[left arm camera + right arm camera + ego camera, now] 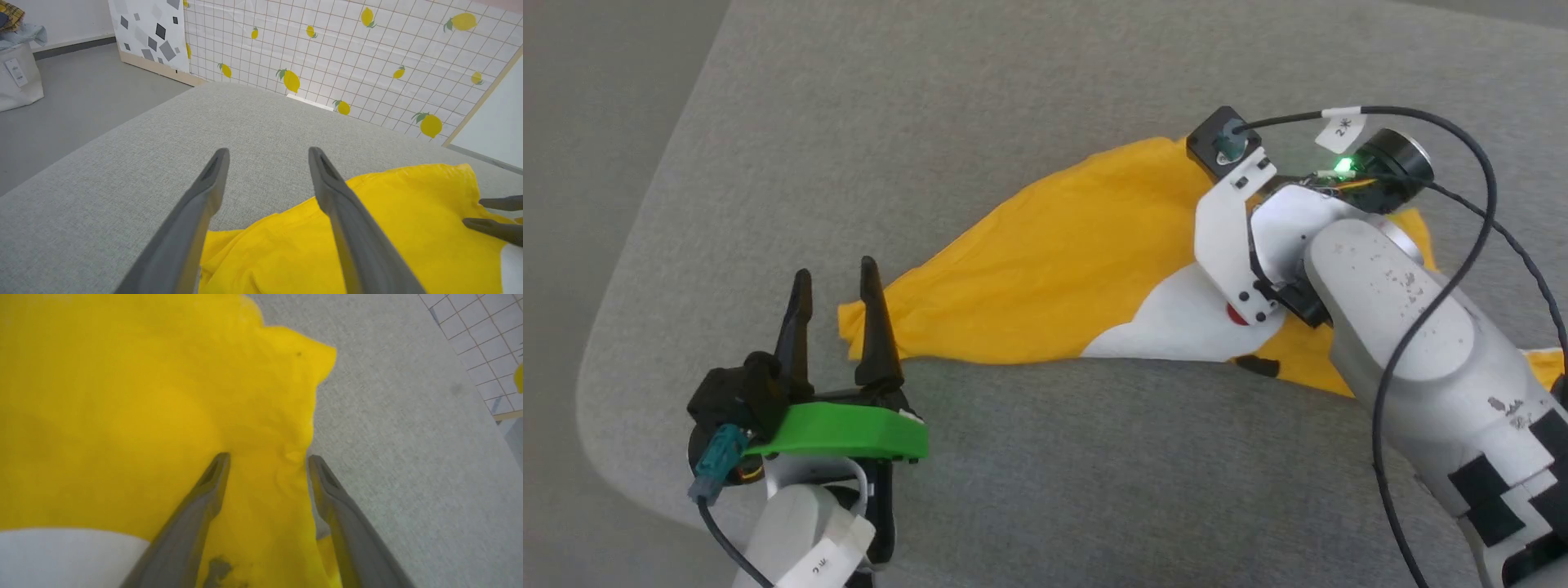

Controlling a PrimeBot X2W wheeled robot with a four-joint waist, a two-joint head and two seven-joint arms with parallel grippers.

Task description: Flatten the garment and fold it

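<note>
Flattening the garment (1054, 261), lying bunched across the grey surface (1013, 457): aiming for hem corners, pinching one layer only, pulling outward low and evenly. Holding left gripper (836, 269) spread apart over its left tip; hovering right gripper (268, 456) spread apart too, straddling a yellow edge toward its right end.

Garment (1045, 278): bright yellow T-shirt, white patch, red dot; rumpled, folded into long wedge; lying flat on grey fabric surface (1013, 82).
</note>
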